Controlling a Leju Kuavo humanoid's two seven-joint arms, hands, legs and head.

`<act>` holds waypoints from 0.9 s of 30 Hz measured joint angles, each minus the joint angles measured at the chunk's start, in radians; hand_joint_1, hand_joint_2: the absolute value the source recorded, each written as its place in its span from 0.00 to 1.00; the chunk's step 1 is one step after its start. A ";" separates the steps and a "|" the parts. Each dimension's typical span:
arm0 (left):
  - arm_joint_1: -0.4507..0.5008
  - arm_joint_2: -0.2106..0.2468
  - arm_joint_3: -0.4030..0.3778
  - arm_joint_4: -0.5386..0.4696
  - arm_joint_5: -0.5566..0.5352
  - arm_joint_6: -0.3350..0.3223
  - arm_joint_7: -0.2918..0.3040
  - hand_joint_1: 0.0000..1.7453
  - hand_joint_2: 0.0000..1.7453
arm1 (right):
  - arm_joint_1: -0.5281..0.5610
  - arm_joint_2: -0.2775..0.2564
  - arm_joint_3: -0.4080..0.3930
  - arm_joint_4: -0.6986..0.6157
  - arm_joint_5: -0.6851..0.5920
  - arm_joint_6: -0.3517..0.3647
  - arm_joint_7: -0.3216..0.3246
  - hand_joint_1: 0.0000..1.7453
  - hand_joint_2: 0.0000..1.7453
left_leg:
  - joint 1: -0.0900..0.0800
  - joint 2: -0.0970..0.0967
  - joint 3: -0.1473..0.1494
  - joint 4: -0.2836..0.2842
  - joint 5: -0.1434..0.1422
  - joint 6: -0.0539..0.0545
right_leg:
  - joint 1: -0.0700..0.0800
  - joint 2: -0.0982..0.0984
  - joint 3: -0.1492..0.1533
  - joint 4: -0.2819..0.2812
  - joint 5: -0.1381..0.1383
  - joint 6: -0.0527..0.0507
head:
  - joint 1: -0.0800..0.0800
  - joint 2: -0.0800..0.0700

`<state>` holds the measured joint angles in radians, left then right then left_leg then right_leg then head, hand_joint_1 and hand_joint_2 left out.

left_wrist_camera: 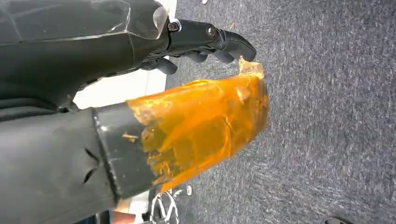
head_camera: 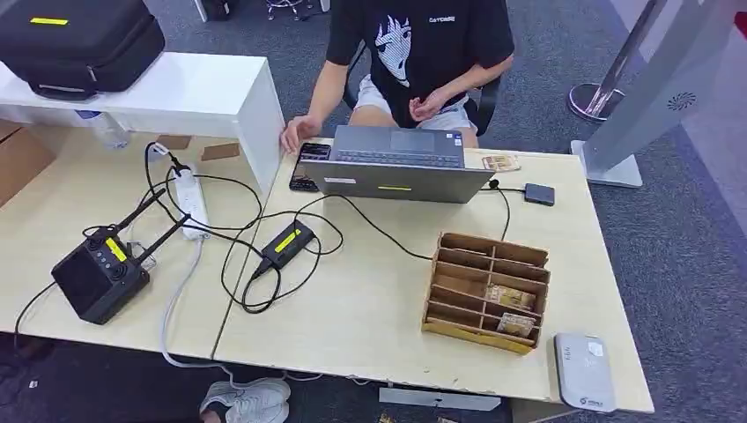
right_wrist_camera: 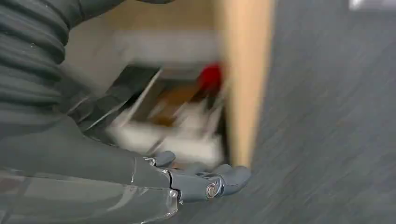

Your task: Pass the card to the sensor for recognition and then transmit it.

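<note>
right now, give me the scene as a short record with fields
cards: in the wooden organizer, right part of the table
sensor: white reader at the table's near right corner
left hand: holds nothing, over carpet
right hand: holds nothing, beside the table's edge
person: seated behind the laptop
task: not yet begun

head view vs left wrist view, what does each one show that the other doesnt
Head view alone: the table, laptop, wooden card box holding cards, white sensor at the table's near right corner, and a seated person. Left wrist view alone: the left hand, thumb wrapped in orange tape, holding nothing. Both: grey carpet.
</note>
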<state>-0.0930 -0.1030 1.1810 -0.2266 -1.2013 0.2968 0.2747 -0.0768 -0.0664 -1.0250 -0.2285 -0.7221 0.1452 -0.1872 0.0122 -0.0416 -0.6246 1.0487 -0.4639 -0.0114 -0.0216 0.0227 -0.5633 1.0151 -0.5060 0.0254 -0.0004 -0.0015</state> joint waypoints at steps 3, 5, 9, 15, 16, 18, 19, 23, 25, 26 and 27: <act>-0.001 0.000 0.002 0.000 0.000 0.014 0.000 0.00 0.00 | 0.002 0.025 0.029 0.005 0.058 -0.095 0.040 0.00 1.00 | 0.000 0.001 0.000 0.000 0.000 0.000 | 0.000 0.001 0.000 0.000 0.000 0.000 | 0.002 0.000; -0.002 0.000 0.005 0.000 0.002 0.028 -0.003 0.00 0.00 | 0.000 0.030 0.061 0.009 0.114 -0.199 0.049 0.00 1.00 | 0.000 0.001 0.000 0.000 0.000 0.000 | 0.000 0.001 0.000 0.000 0.000 0.000 | 0.001 0.000; -0.002 -0.002 0.008 0.000 0.008 0.033 -0.004 0.00 0.00 | 0.001 0.030 0.152 0.010 0.295 -0.270 0.035 0.00 1.00 | 0.000 0.003 0.000 0.000 0.000 0.000 | 0.000 0.001 0.000 0.000 0.000 0.000 | 0.002 0.000; -0.005 0.001 0.001 0.000 -0.049 0.006 -0.030 0.00 0.00 | -0.020 0.030 0.553 0.021 0.883 -0.068 0.250 0.00 1.00 | 0.000 0.003 0.002 0.000 0.000 0.000 | 0.000 0.002 0.000 0.000 0.001 -0.001 | 0.002 0.000; -0.005 0.002 -0.003 0.000 -0.054 0.003 -0.030 0.00 0.00 | -0.025 0.031 0.627 0.023 0.942 -0.055 0.273 0.00 1.00 | 0.000 0.002 0.002 0.000 0.000 0.000 | 0.000 0.002 0.000 0.000 0.001 -0.001 | 0.002 0.000; -0.008 0.003 -0.007 0.000 -0.055 0.002 -0.030 0.00 0.00 | -0.028 0.040 0.745 0.027 1.000 -0.053 0.306 0.00 1.00 | -0.001 0.001 0.002 0.000 0.000 0.000 | 0.000 0.001 0.000 0.000 0.001 -0.001 | 0.001 0.000; -0.009 0.003 -0.008 0.000 -0.053 0.002 -0.030 0.00 0.00 | -0.027 0.041 0.786 0.028 1.011 -0.059 0.317 0.00 1.00 | 0.000 0.001 0.002 0.000 0.000 0.000 | 0.000 0.001 0.001 0.000 0.001 -0.001 | 0.001 0.000; -0.011 0.005 -0.009 0.000 -0.033 0.000 -0.027 0.00 0.00 | -0.021 0.040 0.906 0.031 1.041 -0.121 0.351 0.00 1.00 | 0.000 0.003 0.002 0.000 0.000 0.000 | 0.000 0.003 0.001 0.000 0.000 -0.001 | 0.002 0.000; -0.011 0.005 -0.009 0.000 -0.026 -0.001 -0.031 0.00 0.00 | -0.017 0.040 0.943 0.034 1.043 -0.133 0.358 0.00 1.00 | 0.000 0.003 0.002 0.000 -0.001 -0.001 | 0.000 0.003 0.001 0.000 0.000 0.000 | 0.002 0.000; -0.011 0.005 -0.009 0.000 -0.023 0.000 -0.034 0.00 0.00 | -0.014 0.040 0.956 0.035 1.044 -0.135 0.360 0.00 1.00 | 0.000 0.003 0.002 0.000 -0.001 -0.001 | 0.000 0.003 0.001 0.000 0.000 0.000 | 0.002 0.000; -0.011 0.005 -0.008 0.000 -0.023 0.000 -0.035 0.00 0.00 | -0.012 0.040 0.965 0.035 1.045 -0.136 0.361 0.00 1.00 | 0.000 0.003 0.002 0.000 -0.001 -0.001 | 0.000 0.003 0.001 0.000 0.000 0.000 | 0.002 0.000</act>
<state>-0.1042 -0.0977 1.1727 -0.2266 -1.2241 0.2964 0.2399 -0.0884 -0.0259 -0.0598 -0.1934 0.3231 0.0088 0.1740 0.0118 -0.0387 -0.6225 1.0486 -0.4647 -0.0123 -0.0220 0.0253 -0.5624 1.0150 -0.5058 0.0250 0.0011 -0.0015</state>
